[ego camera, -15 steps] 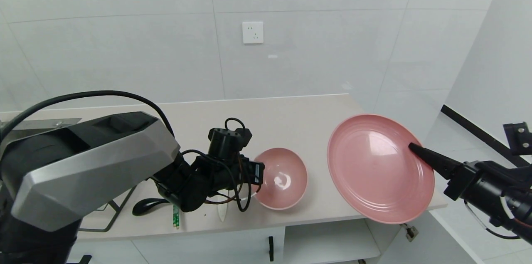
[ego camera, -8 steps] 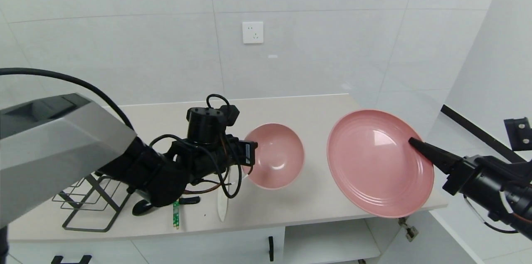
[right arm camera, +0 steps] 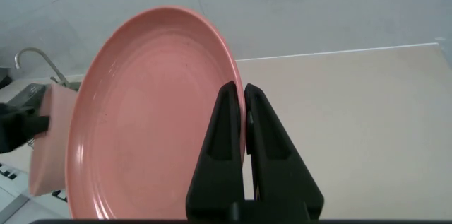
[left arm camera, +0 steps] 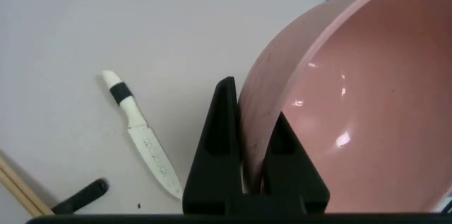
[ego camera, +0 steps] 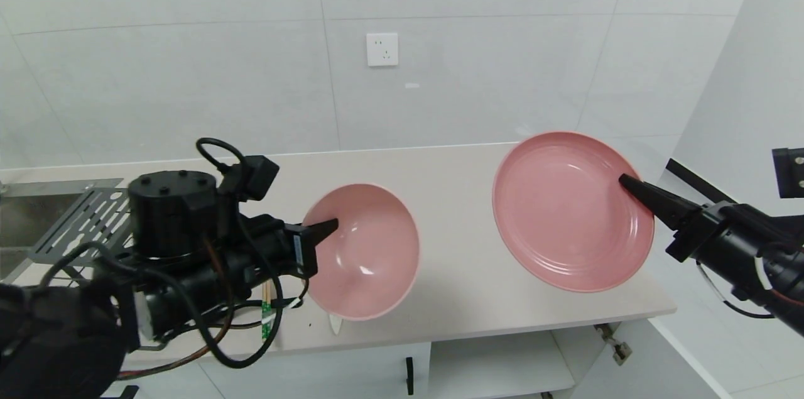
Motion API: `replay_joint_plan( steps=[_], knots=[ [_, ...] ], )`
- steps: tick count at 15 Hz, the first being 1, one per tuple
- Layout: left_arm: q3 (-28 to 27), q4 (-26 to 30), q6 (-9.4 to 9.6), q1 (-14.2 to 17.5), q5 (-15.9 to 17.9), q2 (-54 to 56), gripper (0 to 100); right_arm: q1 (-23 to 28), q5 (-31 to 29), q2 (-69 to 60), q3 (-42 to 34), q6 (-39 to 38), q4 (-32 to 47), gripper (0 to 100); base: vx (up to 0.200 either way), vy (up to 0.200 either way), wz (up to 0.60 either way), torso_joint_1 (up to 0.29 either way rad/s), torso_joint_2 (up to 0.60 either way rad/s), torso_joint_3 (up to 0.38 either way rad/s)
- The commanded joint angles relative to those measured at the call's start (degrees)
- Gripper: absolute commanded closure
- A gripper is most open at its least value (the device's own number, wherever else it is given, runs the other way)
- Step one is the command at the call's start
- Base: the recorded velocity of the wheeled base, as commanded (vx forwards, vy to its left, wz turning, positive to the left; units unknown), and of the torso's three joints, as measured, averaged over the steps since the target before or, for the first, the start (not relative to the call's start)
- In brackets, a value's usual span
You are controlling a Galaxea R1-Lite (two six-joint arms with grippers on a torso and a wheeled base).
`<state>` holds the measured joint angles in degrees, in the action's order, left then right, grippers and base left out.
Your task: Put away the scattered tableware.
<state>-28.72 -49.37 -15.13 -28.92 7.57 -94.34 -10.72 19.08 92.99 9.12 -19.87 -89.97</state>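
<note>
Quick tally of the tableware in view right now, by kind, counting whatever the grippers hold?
pink bowl: 1, in the left gripper
pink plate: 1, in the right gripper
white knife: 1, on the counter
chopsticks: 1 pair, on the counter
black utensil, kind unclear: 1
Total: 5, with the pair counted as one

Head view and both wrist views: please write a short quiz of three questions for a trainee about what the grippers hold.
1. True or false: the left gripper is shut on the rim of the pink bowl.
2. What does the right gripper hold? A) a cup B) the pink plate C) a spoon
3. Fill in: the white knife lies on the ____.
Key: 1 true; 2 B; 3 counter.
</note>
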Motion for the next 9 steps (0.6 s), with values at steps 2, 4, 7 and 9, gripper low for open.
replay_joint_plan(
  steps=[2, 4, 7, 9],
  knots=[
    [8.33, -7.49, -5.97, 0.26, 0.25, 7.77, 100, -0.27, 0.08, 0.26, 0.11, 0.01, -0.03, 100, 0.0, 0.0, 0.0, 0.0, 0.0, 0.0],
    [10.88, -13.65, -7.2, 0.79, 0.52, 6.89, 100, -0.62, 0.08, 0.0, -0.51, 0.1, -0.03, 100, 0.0, 0.0, 0.0, 0.0, 0.0, 0.0],
    [12.55, -25.69, -8.34, -0.88, 0.52, 4.26, 100, -0.8, 0.17, -0.18, -0.68, 0.62, -0.03, 100, 0.0, 0.0, 0.0, 0.0, 0.0, 0.0],
    [14.66, -32.1, -16.69, -2.55, 0.78, 5.05, 100, -0.45, 0.17, 0.17, -0.77, 3.52, -0.03, 100, 0.0, 0.0, 0.0, 0.0, 0.0, 0.0]
  ],
)
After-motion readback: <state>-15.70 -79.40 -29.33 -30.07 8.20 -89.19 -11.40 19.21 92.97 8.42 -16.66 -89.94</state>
